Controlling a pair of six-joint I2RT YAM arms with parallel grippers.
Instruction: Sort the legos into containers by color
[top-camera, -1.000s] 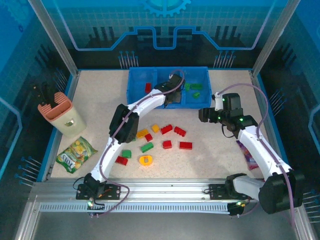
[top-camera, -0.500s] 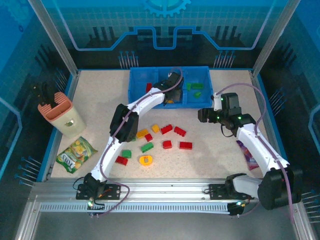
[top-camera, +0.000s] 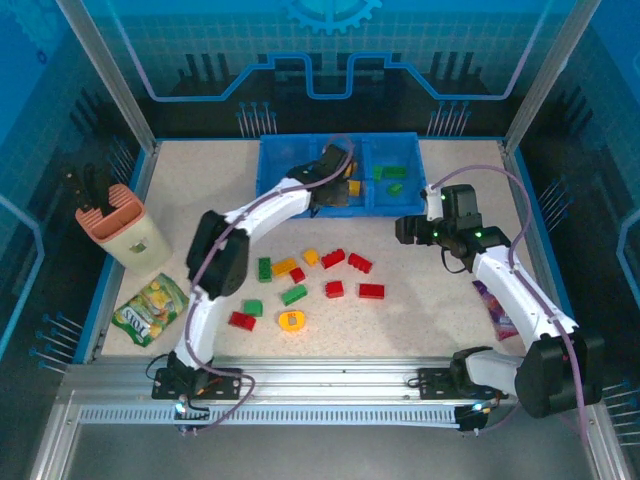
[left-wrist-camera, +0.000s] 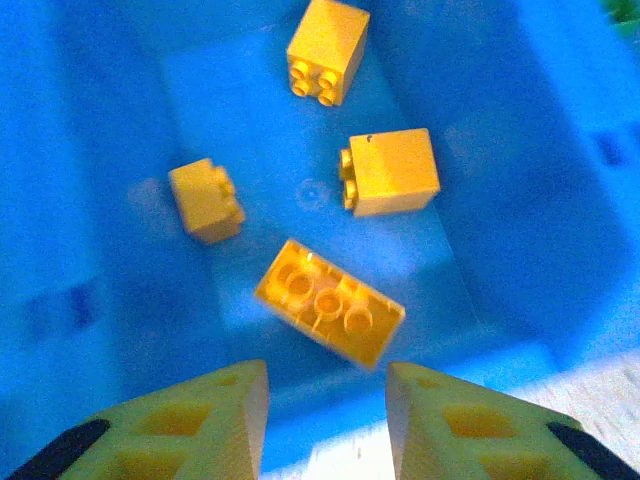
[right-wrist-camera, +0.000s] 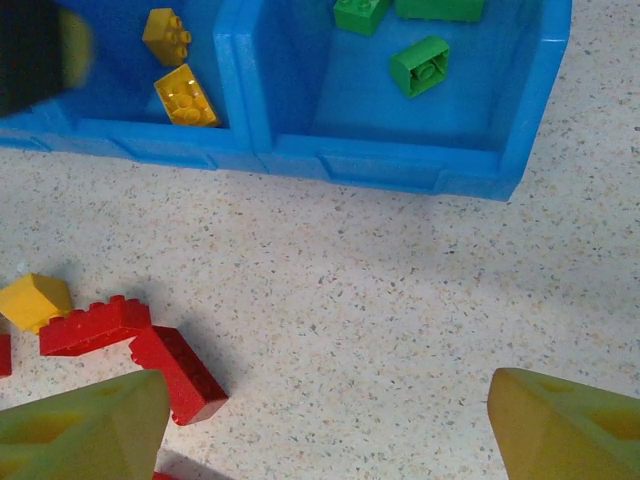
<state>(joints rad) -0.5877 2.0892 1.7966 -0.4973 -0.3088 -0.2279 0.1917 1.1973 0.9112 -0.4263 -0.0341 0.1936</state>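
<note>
Yellow lego (left-wrist-camera: 330, 313) just beyond spread jaws

Tray (top-camera: 272, 160) at far edge, 4 legos (left-wrist-camera: 330, 312) in its middle compartment (left-wrist-camera: 300, 190) (1 overturned), other legos (top-camera: 371, 291) before it

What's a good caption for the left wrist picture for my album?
Open left gripper above four yellow plastic studded bricks in a blue plastic tray compartment.

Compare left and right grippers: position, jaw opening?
The left gripper hangs over the tray's middle compartment, above yellow bricks; the right gripper hangs over the table, short of the tray. The left gripper's jaws stand narrowly apart; the right gripper's stand wide apart. Both are open and hold nothing.
</note>
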